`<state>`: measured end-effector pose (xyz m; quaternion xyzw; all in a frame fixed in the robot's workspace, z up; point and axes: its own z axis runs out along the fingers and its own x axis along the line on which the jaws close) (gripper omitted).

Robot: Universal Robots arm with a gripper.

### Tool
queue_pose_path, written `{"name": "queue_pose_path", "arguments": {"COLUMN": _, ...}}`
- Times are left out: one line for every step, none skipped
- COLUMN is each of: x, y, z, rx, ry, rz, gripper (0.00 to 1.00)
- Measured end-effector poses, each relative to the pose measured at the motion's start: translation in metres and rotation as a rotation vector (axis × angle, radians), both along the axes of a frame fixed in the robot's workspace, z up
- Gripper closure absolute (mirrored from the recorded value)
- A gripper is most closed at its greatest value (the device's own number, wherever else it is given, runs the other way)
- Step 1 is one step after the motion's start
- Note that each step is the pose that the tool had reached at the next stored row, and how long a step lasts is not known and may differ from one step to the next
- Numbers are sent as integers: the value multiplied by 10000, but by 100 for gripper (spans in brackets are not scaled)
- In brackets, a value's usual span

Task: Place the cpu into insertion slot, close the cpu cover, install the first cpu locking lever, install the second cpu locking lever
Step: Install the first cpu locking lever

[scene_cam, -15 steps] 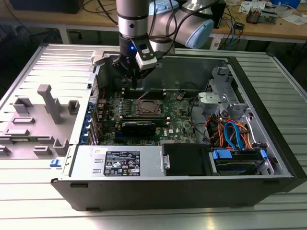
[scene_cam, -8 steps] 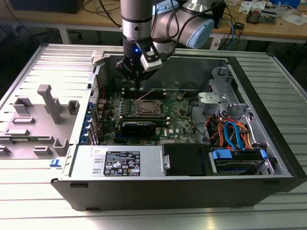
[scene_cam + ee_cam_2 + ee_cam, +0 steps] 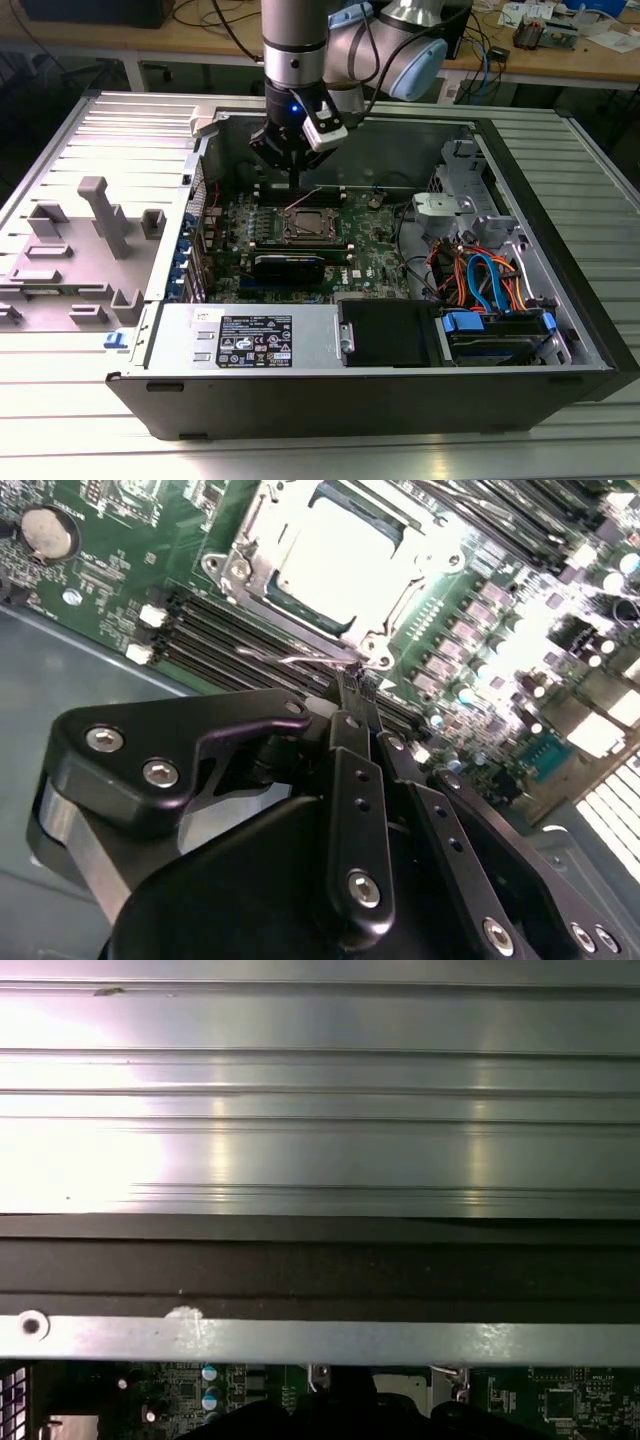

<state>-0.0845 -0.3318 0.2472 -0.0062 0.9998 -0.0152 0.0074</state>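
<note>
**Levers pending: cpu (image 3: 345, 555) seated, cpu cover (image 3: 236, 572) apparently down**

My fingers (image 3: 356, 685), pressed together, are still short of the raised end of a thin wire locking lever (image 3: 300, 658), just beside the insertion slot (image 3: 382, 642) holding the cpu. Neither lever looks latched yet.

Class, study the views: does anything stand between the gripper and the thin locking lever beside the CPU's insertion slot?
Nothing visible does. The gripper sits a little short of the end of the locking lever, just off the rim of the insertion slot.
</note>
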Motion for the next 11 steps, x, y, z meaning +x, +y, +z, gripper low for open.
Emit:
{"name": "queue_pose_path", "arguments": {"x": 19, "y": 0, "z": -5, "rx": -1, "ry": 1, "rz": 56, "gripper": 89}}
{"name": "queue_pose_path", "arguments": {"x": 31, "y": 0, "z": -9, "rx": -1, "ry": 1, "rz": 127, "gripper": 89}}
{"name": "queue_pose_path", "arguments": {"x": 43, "y": 0, "z": -13, "rx": -2, "ry": 1, "rz": 181, "gripper": 89}}
{"name": "queue_pose_path", "arguments": {"x": 55, "y": 1, "z": -16, "rx": -5, "ry": 3, "rz": 190, "gripper": 89}}
{"name": "queue_pose_path", "arguments": {"x": 66, "y": 2, "z": -17, "rx": -5, "ry": 2, "rz": 189, "gripper": 89}}
{"name": "queue_pose_path", "arguments": {"x": 79, "y": 5, "z": -19, "rx": -8, "ry": 2, "rz": 189, "gripper": 89}}
{"name": "queue_pose_path", "arguments": {"x": 88, "y": 7, "z": -20, "rx": -10, "ry": 2, "rz": 189, "gripper": 89}}
{"name": "queue_pose_path", "arguments": {"x": 97, "y": 9, "z": -21, "rx": -12, "ry": 2, "rz": 188, "gripper": 89}}
{"name": "queue_pose_path", "arguments": {"x": 106, "y": 9, "z": -21, "rx": -14, "ry": 1, "rz": 188, "gripper": 89}}
{"name": "queue_pose_path", "arguments": {"x": 117, "y": 10, "z": -21, "rx": -17, "ry": 2, "rz": 188, "gripper": 89}}
{"name": "queue_pose_path", "arguments": {"x": 136, "y": 13, "z": -23, "rx": -23, "ry": 2, "rz": 188, "gripper": 89}}
